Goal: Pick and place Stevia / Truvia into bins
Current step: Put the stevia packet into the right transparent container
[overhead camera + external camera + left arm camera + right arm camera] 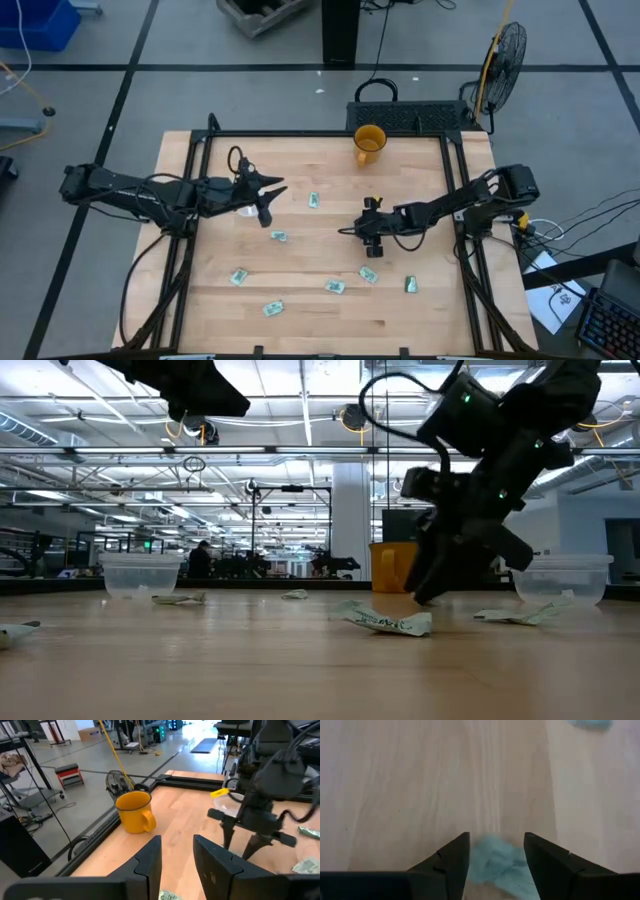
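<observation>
Though crumpled, pale green packet (501, 862) between open right gripper (496, 851) fingers.

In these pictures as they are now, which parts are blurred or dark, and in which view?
Right wrist view: the packet between the open fingers is a soft green blur, too near to focus. Low view: the right gripper is a dark silhouette against bright ceiling lights; the nearest packet is sharp. Left wrist view: the yellow cup is clear.
</observation>
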Robot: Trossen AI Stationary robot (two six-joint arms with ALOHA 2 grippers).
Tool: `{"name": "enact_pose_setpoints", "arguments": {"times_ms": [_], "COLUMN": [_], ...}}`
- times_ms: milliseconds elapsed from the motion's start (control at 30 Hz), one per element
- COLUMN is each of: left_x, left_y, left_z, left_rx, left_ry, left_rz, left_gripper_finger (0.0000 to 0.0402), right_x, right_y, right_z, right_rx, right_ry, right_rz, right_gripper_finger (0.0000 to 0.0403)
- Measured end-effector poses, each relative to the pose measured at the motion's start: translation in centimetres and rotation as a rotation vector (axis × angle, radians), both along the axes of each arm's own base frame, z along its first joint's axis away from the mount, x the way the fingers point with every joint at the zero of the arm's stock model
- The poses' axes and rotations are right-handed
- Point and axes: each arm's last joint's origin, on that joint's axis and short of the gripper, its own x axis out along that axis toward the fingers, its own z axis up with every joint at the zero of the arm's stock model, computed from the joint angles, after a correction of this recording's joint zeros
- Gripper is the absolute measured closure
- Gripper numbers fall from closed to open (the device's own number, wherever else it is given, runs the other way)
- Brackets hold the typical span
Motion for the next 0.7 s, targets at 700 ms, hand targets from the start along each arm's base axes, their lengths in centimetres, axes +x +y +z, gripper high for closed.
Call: {"name": "enact_pose_setpoints", "arguments": {"times_ms": [700], "left_x": [-0.04], "left_y": [-0.08], "left_z": [-0.13], "left_rx": [-0.044], "left_ry": [-0.005], "left_rz": [0.005], "left_gripper_finger": [0.0284], "right_x": [-0.03], "right_y": [0.33], "right_z": [-0.07], "right_rx": [-0.026], "right_ry": [-0.019], "right_rz": [-0.085], "right_gripper_finger": [0.0320]}}
